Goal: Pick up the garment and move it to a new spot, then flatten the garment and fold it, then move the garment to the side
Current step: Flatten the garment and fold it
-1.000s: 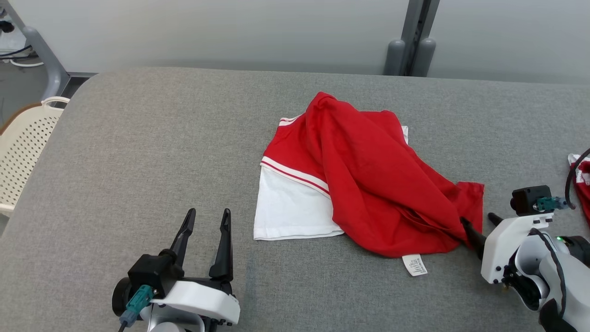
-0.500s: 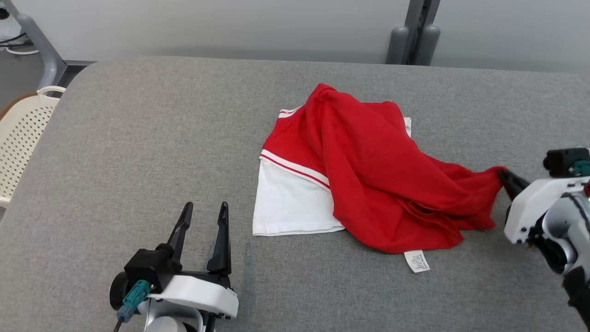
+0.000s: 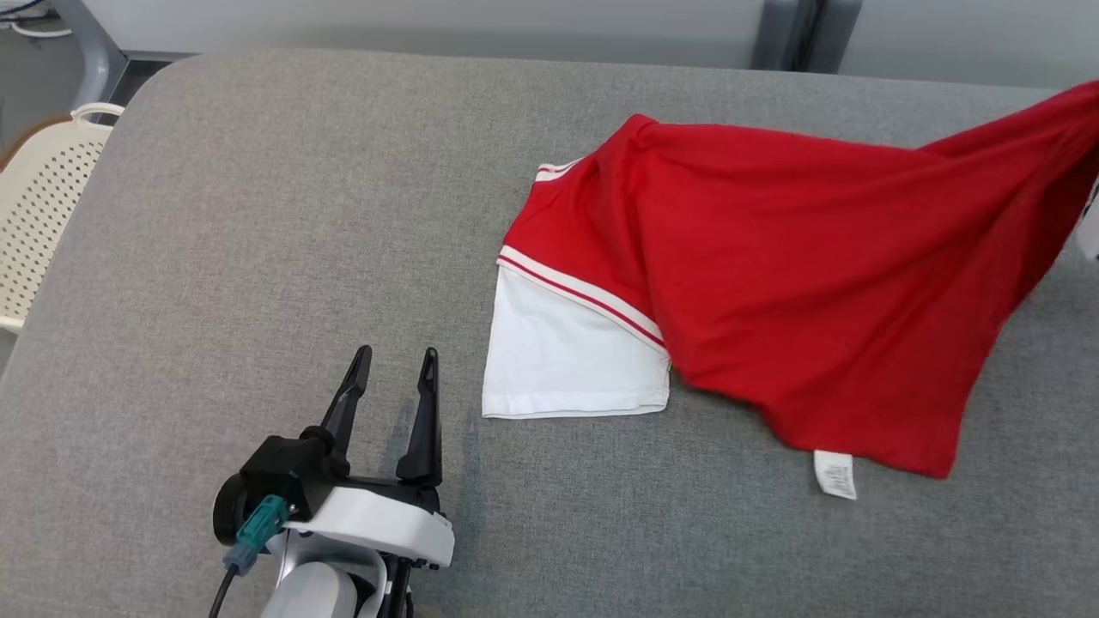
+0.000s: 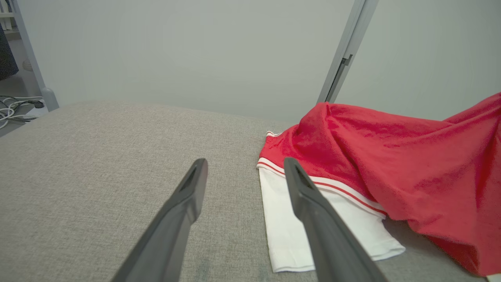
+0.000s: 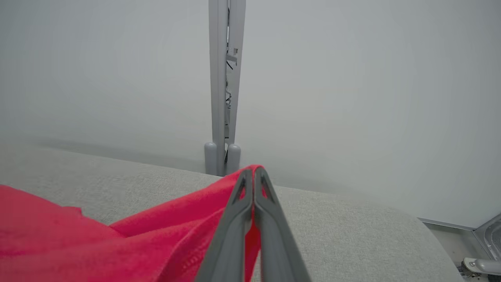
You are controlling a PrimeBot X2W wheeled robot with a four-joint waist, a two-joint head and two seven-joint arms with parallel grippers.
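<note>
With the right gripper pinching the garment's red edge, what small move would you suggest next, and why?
Probably lay the red edge down to the right and open the right gripper: it is shut on a red edge of the garment, whose red side hangs stretched above the table, while its white part lies flat there. The left gripper is open beside it, touching nothing.

The garment point(image 3: 773, 283) lies on the table point(image 3: 258, 215) right of centre, its right corner held off the surface in the right gripper point(image 5: 253, 172). The left gripper point(image 3: 397, 354) sits before it, leftward; a basket point(image 3: 43, 215) stands beyond the table's left edge.
</note>
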